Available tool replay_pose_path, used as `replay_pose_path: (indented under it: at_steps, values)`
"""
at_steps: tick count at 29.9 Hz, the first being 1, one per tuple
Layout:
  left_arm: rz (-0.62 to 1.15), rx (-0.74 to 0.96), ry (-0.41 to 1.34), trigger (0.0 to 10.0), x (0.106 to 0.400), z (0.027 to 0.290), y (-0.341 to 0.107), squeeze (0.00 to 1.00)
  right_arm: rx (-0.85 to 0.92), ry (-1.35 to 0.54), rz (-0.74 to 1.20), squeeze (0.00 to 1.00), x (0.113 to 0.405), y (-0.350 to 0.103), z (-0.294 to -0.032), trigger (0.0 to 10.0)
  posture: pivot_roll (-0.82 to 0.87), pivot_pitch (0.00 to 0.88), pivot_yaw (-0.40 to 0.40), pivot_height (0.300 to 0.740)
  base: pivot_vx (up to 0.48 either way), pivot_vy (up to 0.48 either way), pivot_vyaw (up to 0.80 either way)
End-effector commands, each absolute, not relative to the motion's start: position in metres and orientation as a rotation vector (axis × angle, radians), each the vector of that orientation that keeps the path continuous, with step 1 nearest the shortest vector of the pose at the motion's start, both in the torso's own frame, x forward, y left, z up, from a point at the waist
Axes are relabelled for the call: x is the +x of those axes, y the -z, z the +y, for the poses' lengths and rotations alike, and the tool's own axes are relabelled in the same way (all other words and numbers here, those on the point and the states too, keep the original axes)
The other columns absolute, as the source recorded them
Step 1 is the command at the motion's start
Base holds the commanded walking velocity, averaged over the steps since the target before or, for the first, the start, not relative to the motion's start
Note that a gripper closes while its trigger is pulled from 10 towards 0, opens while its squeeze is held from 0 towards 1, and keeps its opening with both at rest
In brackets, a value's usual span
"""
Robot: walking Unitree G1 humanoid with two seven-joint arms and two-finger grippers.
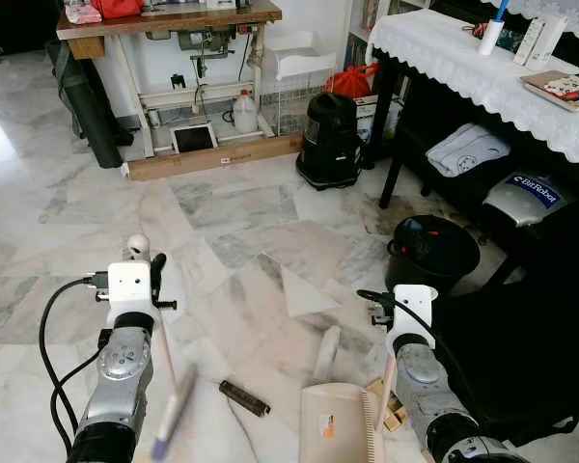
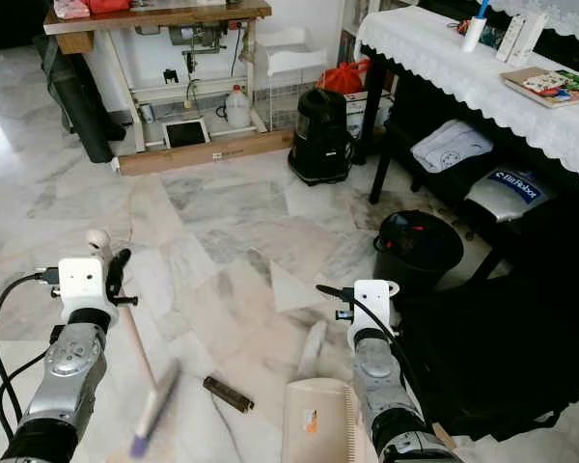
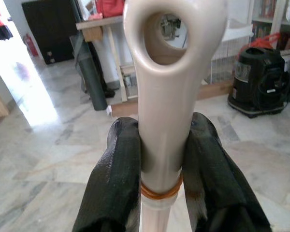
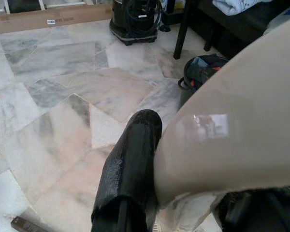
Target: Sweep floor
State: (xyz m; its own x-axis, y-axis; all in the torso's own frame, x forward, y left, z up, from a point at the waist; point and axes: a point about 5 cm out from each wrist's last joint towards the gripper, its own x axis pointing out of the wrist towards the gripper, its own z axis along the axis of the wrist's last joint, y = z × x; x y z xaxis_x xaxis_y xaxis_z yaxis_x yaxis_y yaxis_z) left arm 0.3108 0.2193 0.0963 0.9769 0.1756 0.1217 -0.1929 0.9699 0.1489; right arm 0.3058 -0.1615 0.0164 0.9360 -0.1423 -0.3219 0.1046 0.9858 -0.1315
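Marble floor [image 1: 222,222], grey-veined, pale. Left gripper [image 3: 159,164] is clamped on the broom handle [image 3: 169,96], a cream plastic handle with a hanging hole at its top end; both black fingers [image 3: 113,183] press its sides just above an orange band. In the head views the handle runs from the left gripper [image 1: 147,265] down toward the robot, ending in blurred bristles [image 1: 174,415] with a purple tip low on the floor. Right gripper [image 4: 183,159] holds the beige dustpan handle [image 4: 232,121]; one black finger [image 4: 130,169] lies against its side, the other finger is hidden behind the handle. The dustpan [image 1: 340,420] sits on the floor just left of the right arm, pan mouth toward the left, handle running up to the right gripper. A small dark brown cylinder [image 1: 244,397] lies on the floor between the two arms, near the dustpan, not touching it. Some small wooden bits [image 1: 394,415] sit beside the right arm, detail unclear. Ahead of the right gripper: a black bucket [image 1: 432,253] by the leg of a black desk [image 1: 463,58] with a white lace cloth. Farther ahead, a black vacuum cleaner [image 1: 330,140]. Far ahead of the left gripper: a sewing desk [image 1: 164,19] with a long cardboard box [image 1: 212,156] on the floor in front.
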Motion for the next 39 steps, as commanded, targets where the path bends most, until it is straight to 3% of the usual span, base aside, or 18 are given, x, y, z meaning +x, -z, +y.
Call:
replay_pose_path:
  at_steps: [1, 17, 21, 22, 25, 28, 39]
  values:
    - [-0.121, 0.136, -0.17, 10.0, 0.315, 0.218, -0.098, 0.0, -0.099, 0.084, 0.454, 0.0, 0.29, 0.004, -0.153, 10.0, 0.04, 0.042, -0.007, 0.74, 0.0, 0.0, 0.0]
    - [0.075, -0.015, 0.041, 10.0, 0.319, 0.187, -0.062, 0.0, -0.099, 0.087, 0.444, 0.0, 0.292, 0.002, -0.156, 10.0, 0.02, 0.058, -0.007, 0.74, 0.0, 0.0, 0.0]
    - [0.095, -0.151, 0.044, 10.0, 0.323, 0.187, -0.062, 0.0, -0.1, 0.089, 0.447, 0.0, 0.292, 0.002, -0.156, 10.0, 0.02, 0.064, -0.006, 0.74, 0.0, 0.0, 0.0]
    - [0.1, -0.265, 0.039, 10.0, 0.326, 0.188, -0.064, 0.0, -0.098, 0.088, 0.446, 0.0, 0.292, 0.002, -0.156, 10.0, 0.02, 0.064, -0.006, 0.74, 0.0, 0.0, 0.0]
    - [0.099, -0.395, 0.042, 10.0, 0.329, 0.192, -0.067, 0.0, -0.096, 0.084, 0.447, 0.0, 0.292, 0.002, -0.154, 10.0, 0.02, 0.064, -0.006, 0.74, 0.0, 0.0, 0.0]
    - [0.079, -0.443, 0.035, 10.0, 0.331, 0.197, -0.073, 0.0, -0.096, 0.081, 0.449, 0.0, 0.292, 0.002, -0.154, 10.0, 0.03, 0.061, -0.005, 0.74, 0.0, 0.0, 0.0]
    - [-0.026, -0.39, -0.058, 10.0, 0.329, 0.217, -0.089, 0.0, -0.099, 0.077, 0.45, 0.0, 0.292, 0.003, -0.153, 10.0, 0.03, 0.049, -0.004, 0.74, 0.0, 0.0, 0.0]
